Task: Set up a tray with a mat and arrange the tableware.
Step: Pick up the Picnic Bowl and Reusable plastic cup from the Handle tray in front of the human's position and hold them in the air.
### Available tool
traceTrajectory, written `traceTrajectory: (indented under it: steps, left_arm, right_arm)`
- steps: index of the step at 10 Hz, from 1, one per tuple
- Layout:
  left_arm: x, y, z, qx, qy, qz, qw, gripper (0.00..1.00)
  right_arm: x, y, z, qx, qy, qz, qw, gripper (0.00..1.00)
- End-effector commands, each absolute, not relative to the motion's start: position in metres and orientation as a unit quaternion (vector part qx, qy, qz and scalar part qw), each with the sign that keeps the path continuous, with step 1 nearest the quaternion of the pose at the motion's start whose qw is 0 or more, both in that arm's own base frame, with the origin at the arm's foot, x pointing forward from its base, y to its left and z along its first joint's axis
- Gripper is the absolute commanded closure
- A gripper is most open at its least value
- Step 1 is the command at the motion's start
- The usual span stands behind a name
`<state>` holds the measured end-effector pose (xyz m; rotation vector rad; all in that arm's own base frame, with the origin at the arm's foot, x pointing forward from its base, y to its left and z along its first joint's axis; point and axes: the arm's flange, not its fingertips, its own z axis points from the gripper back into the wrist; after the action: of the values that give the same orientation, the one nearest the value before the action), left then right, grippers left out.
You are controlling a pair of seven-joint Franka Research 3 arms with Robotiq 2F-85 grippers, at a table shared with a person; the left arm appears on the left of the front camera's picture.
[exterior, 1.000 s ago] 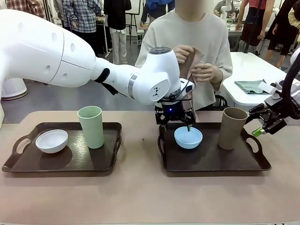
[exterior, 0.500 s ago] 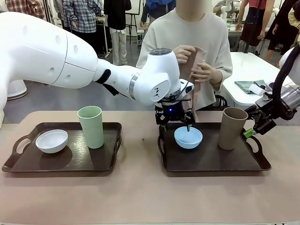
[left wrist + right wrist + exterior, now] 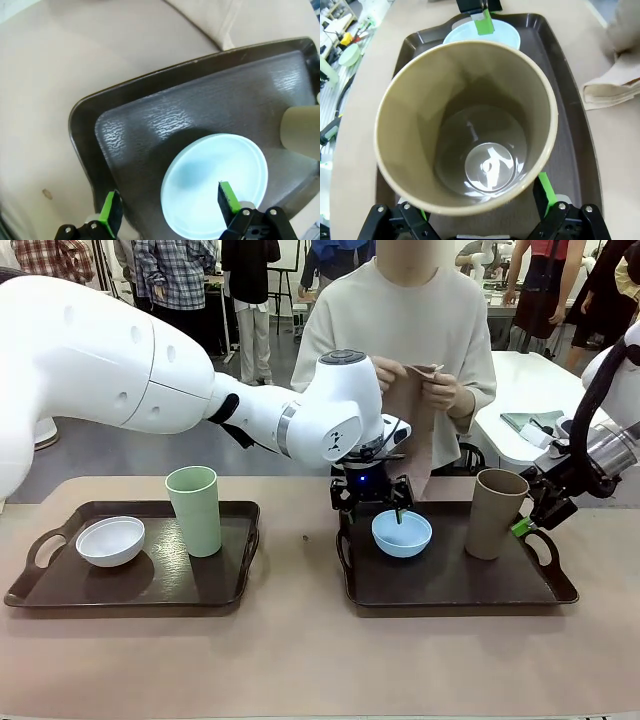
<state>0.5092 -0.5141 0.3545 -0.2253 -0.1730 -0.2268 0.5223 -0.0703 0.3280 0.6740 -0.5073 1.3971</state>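
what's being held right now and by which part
The person's hands hold the mat by its top edge. The left gripper stands open over the rim of the blue bowl, the right gripper open by the brown cup; neither grips.

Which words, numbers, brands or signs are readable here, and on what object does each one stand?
No readable text in any view.
Dark emblem on the left arm: too small to read.
Blue bowl, brown tumbler, dark tray: no print.

Glossy white arm (image 3: 120,360); black, green-padded tool (image 3: 168,202)
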Motion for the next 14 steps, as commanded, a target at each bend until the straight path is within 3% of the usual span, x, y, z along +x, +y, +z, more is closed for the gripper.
traceTrajectory:
  steps: [1, 12, 13, 14]
  left_arm:
    - [0.516, -0.519, 0.354, -0.105, -0.070, -0.097, 0.987, 0.00]
    - [0.521, -0.526, 0.334, -0.089, -0.042, -0.093, 0.991, 0.00]
    - [0.522, -0.527, 0.334, -0.089, -0.042, -0.092, 0.991, 0.24]
    - [0.523, -0.527, 0.333, -0.087, -0.041, -0.094, 0.991, 0.59]
  right_arm:
    - [0.529, -0.059, 0.321, 0.296, -0.231, 0.618, 0.690, 0.00]
    - [0.539, -0.034, 0.295, 0.323, -0.222, 0.630, 0.670, 0.00]
    - [0.539, -0.035, 0.295, 0.322, -0.235, 0.630, 0.666, 0.28]
    - [0.540, -0.037, 0.295, 0.321, -0.238, 0.632, 0.664, 0.60]
